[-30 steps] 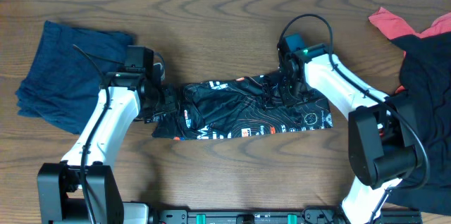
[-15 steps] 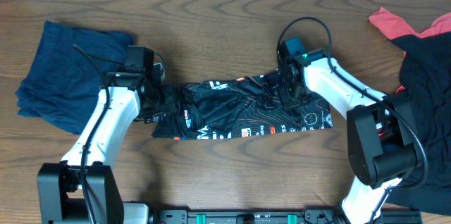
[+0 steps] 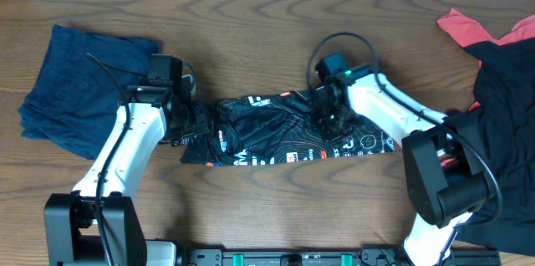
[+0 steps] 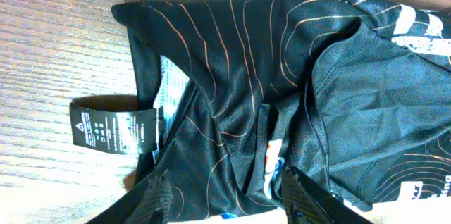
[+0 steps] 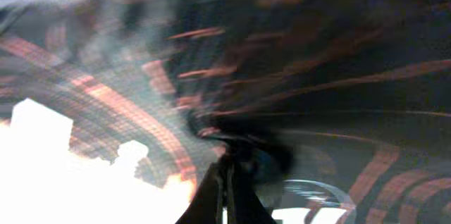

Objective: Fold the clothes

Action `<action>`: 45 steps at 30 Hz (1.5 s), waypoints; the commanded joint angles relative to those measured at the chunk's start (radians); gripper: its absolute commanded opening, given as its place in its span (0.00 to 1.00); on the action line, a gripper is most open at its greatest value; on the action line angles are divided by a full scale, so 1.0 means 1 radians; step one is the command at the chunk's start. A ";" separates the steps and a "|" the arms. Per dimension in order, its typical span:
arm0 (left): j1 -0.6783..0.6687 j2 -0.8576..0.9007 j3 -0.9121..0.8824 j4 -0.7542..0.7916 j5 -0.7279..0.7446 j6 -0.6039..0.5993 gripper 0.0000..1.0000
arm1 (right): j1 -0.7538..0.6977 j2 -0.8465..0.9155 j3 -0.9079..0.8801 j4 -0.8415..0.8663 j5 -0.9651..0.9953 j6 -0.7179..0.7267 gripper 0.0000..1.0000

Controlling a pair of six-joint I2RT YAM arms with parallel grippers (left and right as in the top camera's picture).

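The rumpled black jersey (image 4: 282,90) lies on the wooden table (image 4: 49,55), its label (image 4: 113,124) sticking out sideways.

My overhead view is bright and evenly lit from above, sharp right across, with only soft, faint shadows on the surface (image 3: 267,23). The left wrist view is crisp too, the surface paler toward its lower left. The right wrist view is badly smeared: the jersey (image 5: 317,55) shows as streaks, with a blown-out white patch at lower left.
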 commanded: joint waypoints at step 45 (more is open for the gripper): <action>0.000 0.032 0.008 0.001 -0.029 0.034 0.83 | -0.034 -0.003 0.213 0.027 0.280 0.251 0.25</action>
